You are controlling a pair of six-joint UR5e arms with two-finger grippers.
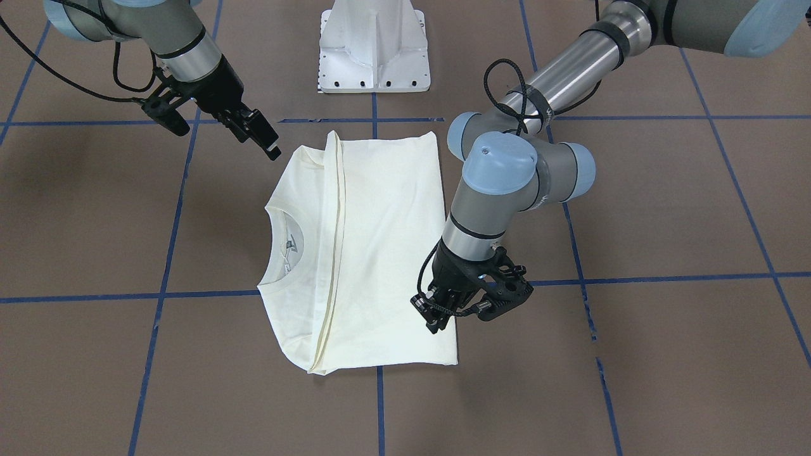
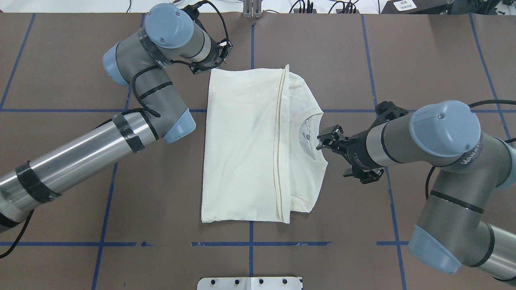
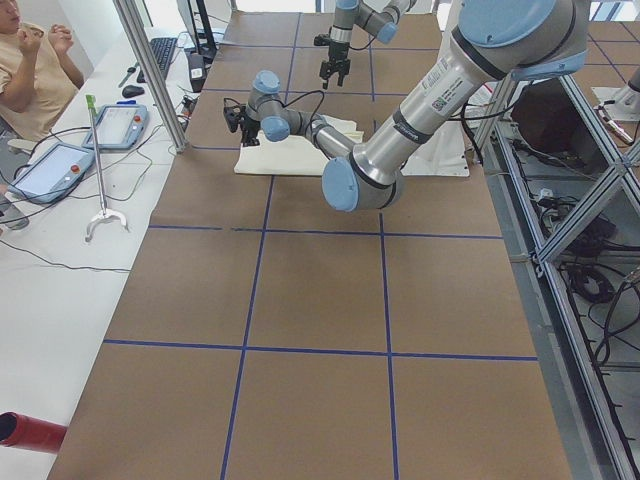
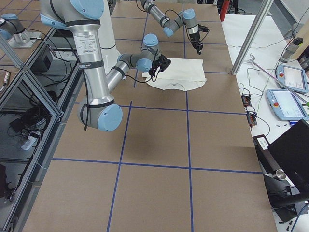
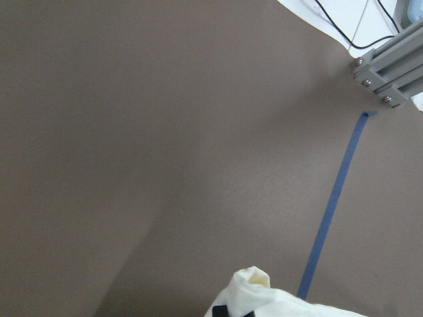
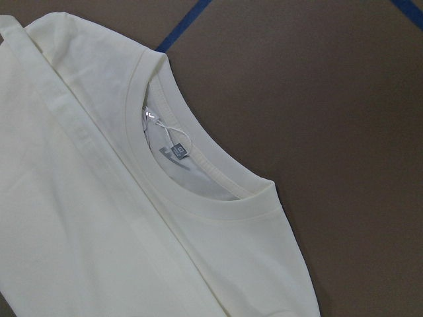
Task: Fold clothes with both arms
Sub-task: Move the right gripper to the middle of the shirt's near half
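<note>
The cream-white T-shirt [image 1: 380, 253] lies folded on the brown table, plain side up, with its hem laid as a straight line across the chest and its ribbed neck [image 2: 312, 137] showing. The print is hidden. My left gripper [image 1: 438, 320] is above the shirt's far left corner. In the left wrist view a black fingertip [image 5: 231, 312] shows over a puckered bit of cloth [image 5: 254, 284]; the gripper is starting to open and holds nothing. My right gripper [image 2: 323, 139] is open and empty above the neck side. The right wrist view shows the neck [image 6: 198, 191] from above.
The white pedestal base [image 1: 374, 50] stands at the robot's side of the table. Blue tape lines [image 2: 250, 243] cross the brown surface. An aluminium post [image 5: 390, 72] stands at the far edge. An operator [image 3: 30, 60] and tablets [image 3: 115, 125] are beside the table.
</note>
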